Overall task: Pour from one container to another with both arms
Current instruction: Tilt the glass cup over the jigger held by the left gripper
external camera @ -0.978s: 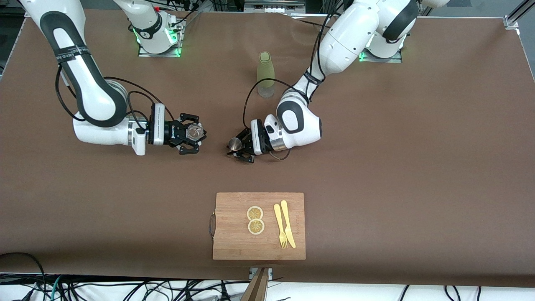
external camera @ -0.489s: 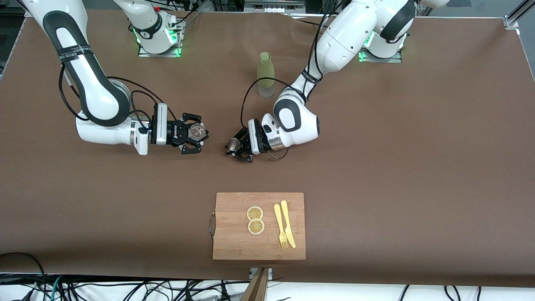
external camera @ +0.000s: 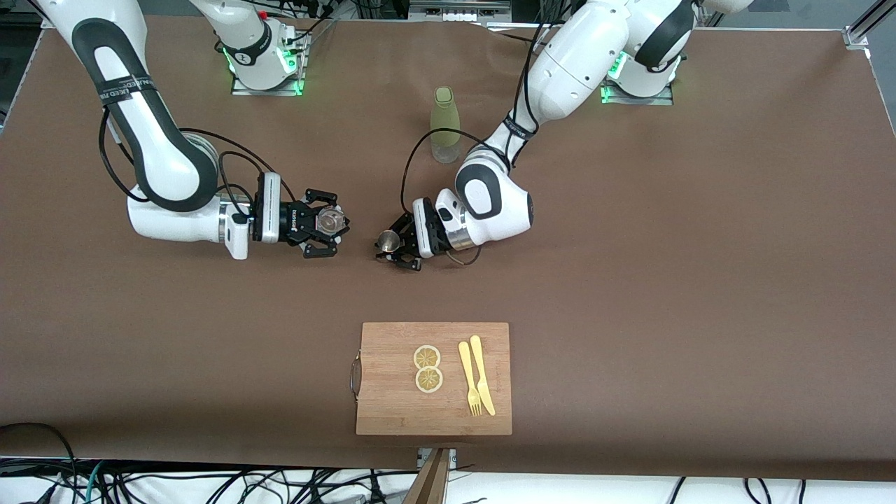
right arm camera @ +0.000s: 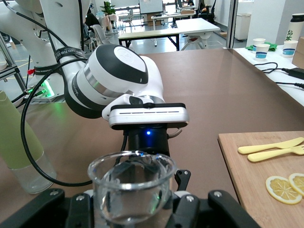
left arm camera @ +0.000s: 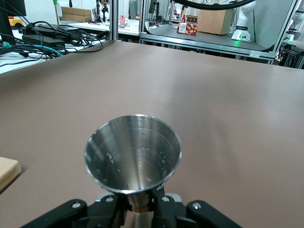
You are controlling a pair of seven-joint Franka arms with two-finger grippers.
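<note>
A lab: aluminium framing (left arm camera: 127,19), cable tangles (external camera: 210,483), bench-mounted arms.

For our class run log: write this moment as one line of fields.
left gripper: shut on metal cup | right gripper: shut on glass cup | cups: apart, upright | pour: not yet begun

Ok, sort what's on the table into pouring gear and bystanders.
In the job:
- left gripper, shut on the metal cup
- right gripper, shut on the clear glass

Lying about:
- green bottle
- cutting board with lemon slices, yellow fork and yellow knife
</note>
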